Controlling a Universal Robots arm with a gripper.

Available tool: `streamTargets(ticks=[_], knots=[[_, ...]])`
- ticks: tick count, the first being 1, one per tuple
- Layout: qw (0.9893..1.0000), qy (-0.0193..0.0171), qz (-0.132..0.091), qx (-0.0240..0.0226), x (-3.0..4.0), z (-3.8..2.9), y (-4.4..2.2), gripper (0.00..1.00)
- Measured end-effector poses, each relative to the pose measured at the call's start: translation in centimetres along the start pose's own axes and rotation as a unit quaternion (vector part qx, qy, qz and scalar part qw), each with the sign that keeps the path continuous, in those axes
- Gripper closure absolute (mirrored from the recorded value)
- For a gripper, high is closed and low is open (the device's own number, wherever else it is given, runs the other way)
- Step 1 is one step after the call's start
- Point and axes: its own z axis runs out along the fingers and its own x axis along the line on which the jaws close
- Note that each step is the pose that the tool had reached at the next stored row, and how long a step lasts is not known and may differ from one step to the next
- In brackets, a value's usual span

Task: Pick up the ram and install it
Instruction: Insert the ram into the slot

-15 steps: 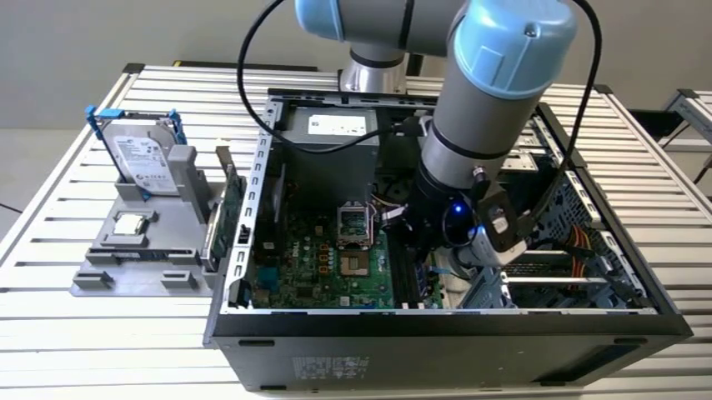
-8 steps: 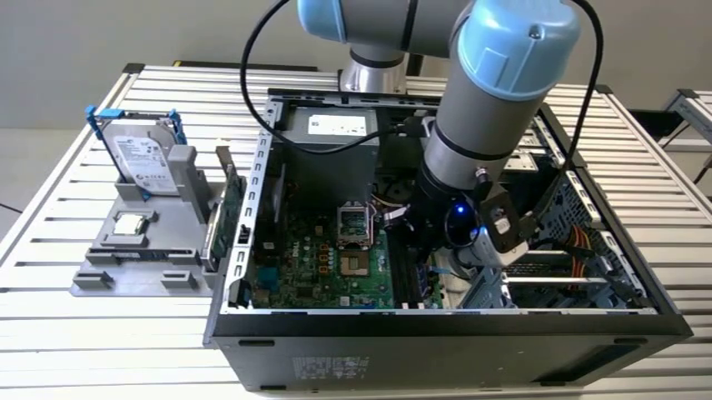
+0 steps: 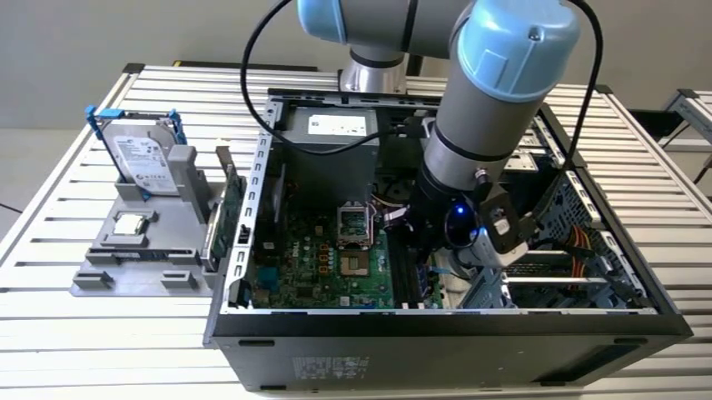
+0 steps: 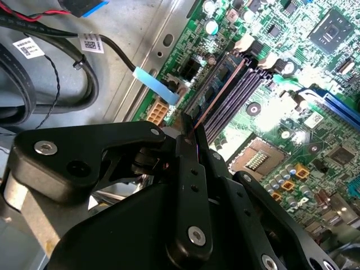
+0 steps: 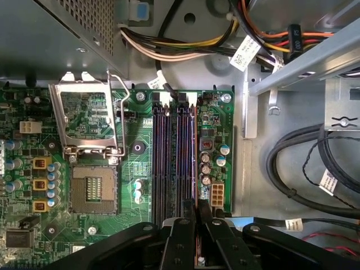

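The black two-fingered tool (image 4: 191,132) is seen clamped on the thin blue ram stick (image 4: 216,93), edge-on over the dark memory slots (image 5: 174,163); light, stiff, fragile, it is best held by its edges.

The computer case (image 3: 445,325) lies open on the surface (image 3: 67,333), and the motherboard (image 3: 323,267) lies inside it. At the exterior view's left of the case stands the parts holder (image 3: 145,267) with the hard drive (image 3: 142,158) upright in it. The tool (image 3: 473,246) hangs inside the case, over the exterior view's right part of the motherboard.
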Motion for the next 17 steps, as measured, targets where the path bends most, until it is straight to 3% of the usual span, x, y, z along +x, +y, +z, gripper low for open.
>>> streamTargets(ticks=[17], knots=[[1.0, 0.0, 0.0, 0.0, -0.02, 0.12, 0.18, 1.0]])
